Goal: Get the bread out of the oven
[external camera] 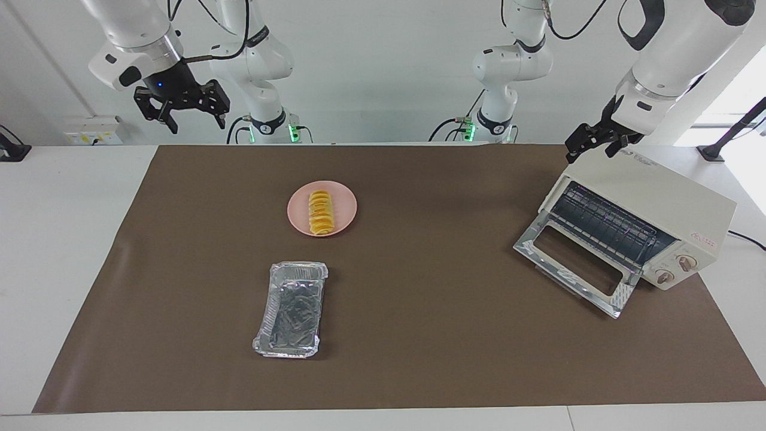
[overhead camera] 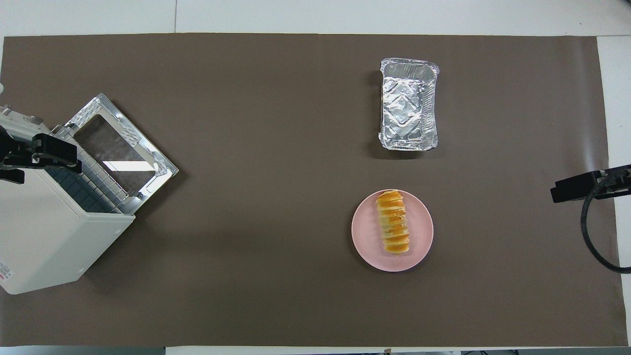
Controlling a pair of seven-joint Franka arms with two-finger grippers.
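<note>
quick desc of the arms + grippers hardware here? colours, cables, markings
Both arms have glossy white rounded shells with black joint bands and black cables looping off the upper links. Each base shows a green light. The right gripper is black and two-fingered, on a dark wrist module with a small blue light. The left gripper is likewise black, below a white wrist. No readable markings.

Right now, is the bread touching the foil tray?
Apart. In the overhead view the bread lies on the pink plate, and bare brown mat separates that plate from the foil tray, which sits farther from the robots.
</note>
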